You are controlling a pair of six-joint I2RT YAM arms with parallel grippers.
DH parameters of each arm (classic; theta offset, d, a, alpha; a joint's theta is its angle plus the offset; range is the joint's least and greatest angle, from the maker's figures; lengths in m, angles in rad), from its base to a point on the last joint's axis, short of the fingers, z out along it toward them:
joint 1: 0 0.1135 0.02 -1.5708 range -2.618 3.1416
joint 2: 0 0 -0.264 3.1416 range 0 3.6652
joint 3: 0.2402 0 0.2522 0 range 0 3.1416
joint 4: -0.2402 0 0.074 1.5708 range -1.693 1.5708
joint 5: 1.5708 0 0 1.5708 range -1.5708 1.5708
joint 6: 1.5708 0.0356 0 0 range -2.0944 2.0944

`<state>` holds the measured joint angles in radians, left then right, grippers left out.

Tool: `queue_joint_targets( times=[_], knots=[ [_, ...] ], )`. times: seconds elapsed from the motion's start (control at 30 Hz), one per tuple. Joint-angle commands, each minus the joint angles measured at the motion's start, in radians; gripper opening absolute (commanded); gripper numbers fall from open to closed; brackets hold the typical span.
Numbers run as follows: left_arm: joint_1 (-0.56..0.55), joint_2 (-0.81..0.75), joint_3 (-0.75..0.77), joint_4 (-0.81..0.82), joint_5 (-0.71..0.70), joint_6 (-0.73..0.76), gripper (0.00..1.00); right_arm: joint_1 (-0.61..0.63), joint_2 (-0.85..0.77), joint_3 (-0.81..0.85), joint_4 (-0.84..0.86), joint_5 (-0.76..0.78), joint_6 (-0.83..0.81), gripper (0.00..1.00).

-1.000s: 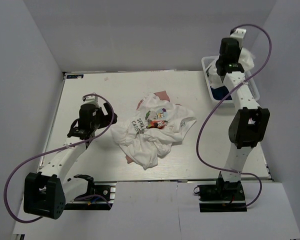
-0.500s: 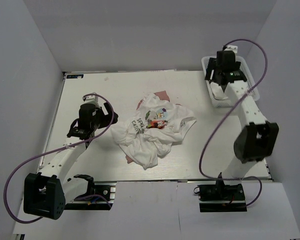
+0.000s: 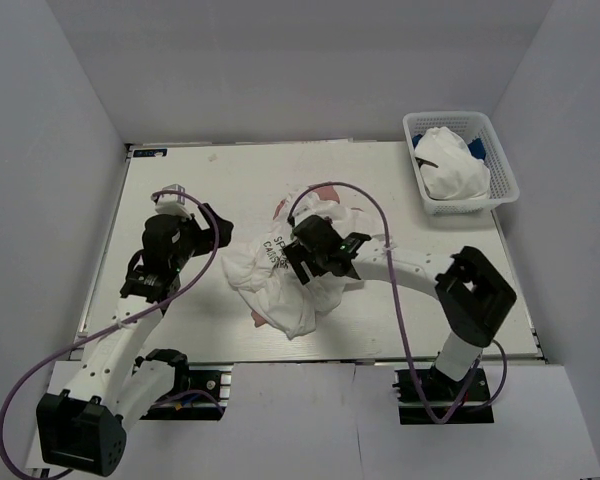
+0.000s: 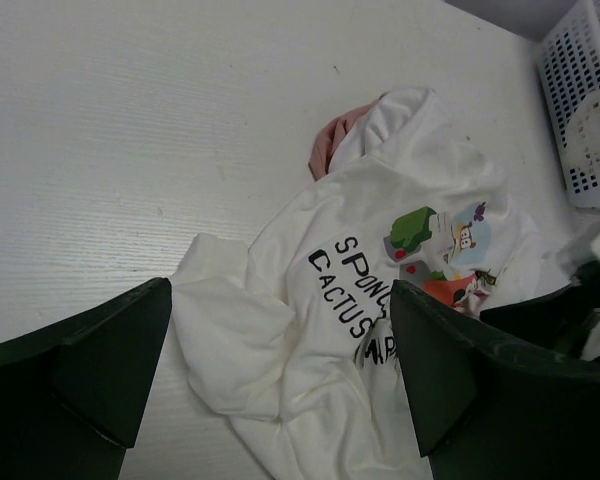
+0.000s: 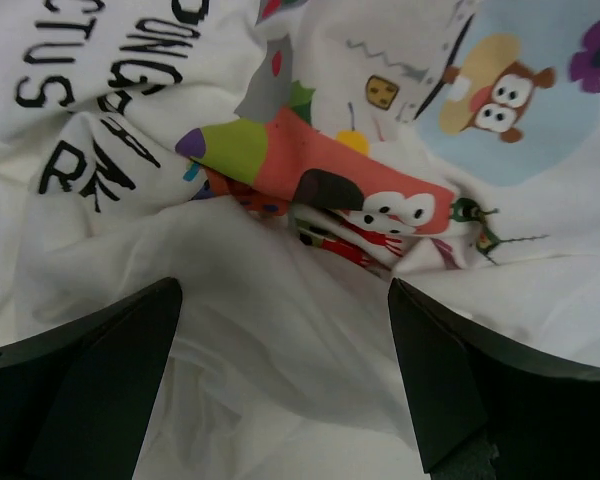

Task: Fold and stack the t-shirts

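Open and empty, the left gripper [image 4: 280,305] waits beside and the right gripper [image 5: 280,300] just above the white tee [image 3: 280,285], crumpled over the pink tee [image 3: 326,188] mid-tabletop, nothing folded or stacked yet.
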<state>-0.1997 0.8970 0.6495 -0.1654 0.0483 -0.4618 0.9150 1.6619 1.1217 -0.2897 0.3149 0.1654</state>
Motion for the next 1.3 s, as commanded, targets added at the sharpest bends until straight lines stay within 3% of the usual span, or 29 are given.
queue_joint_targets(
  times=[0.0,0.07,0.17,0.2,0.3,0.47,0.7,0.97,1.07,1.1,1.17,1.27],
  knots=[
    [-0.003,-0.029,-0.011,-0.003,-0.034,-0.015,1.00,0.013,0.041,0.012,0.064,0.068,0.005,0.90],
    [-0.003,-0.029,-0.011,-0.012,-0.048,-0.015,1.00,0.027,0.076,0.018,0.058,0.070,0.019,0.90],
    [-0.003,-0.020,-0.001,-0.023,-0.048,-0.015,1.00,0.032,0.079,0.004,0.060,0.047,0.061,0.80],
    [-0.003,-0.020,0.009,-0.023,-0.048,-0.015,1.00,0.027,0.069,0.001,0.063,0.036,0.071,0.54],
    [-0.003,-0.010,0.009,-0.023,-0.048,-0.015,1.00,0.025,0.012,-0.005,0.069,0.012,0.091,0.00],
    [-0.003,-0.010,0.009,-0.023,-0.048,-0.015,1.00,0.021,-0.158,0.058,0.032,0.026,0.101,0.00],
    [-0.003,-0.020,0.009,-0.042,-0.080,-0.024,1.00,-0.042,-0.280,0.265,0.049,0.292,0.042,0.00],
    [-0.003,0.000,0.009,-0.042,-0.080,-0.024,1.00,-0.182,-0.240,0.616,0.101,0.339,-0.118,0.00],
    [-0.003,0.010,0.019,-0.042,-0.091,-0.024,1.00,-0.218,-0.179,0.820,0.113,0.383,-0.208,0.00],
    [-0.003,0.010,0.019,-0.051,-0.091,-0.024,1.00,-0.226,-0.145,0.957,0.127,0.418,-0.227,0.00],
    [-0.003,0.010,0.019,-0.051,-0.100,-0.024,1.00,-0.254,-0.100,1.022,0.193,0.453,-0.341,0.00],
    [-0.003,0.010,0.019,-0.051,-0.100,-0.024,1.00,-0.274,-0.053,1.090,0.447,0.597,-0.547,0.00]
  ],
)
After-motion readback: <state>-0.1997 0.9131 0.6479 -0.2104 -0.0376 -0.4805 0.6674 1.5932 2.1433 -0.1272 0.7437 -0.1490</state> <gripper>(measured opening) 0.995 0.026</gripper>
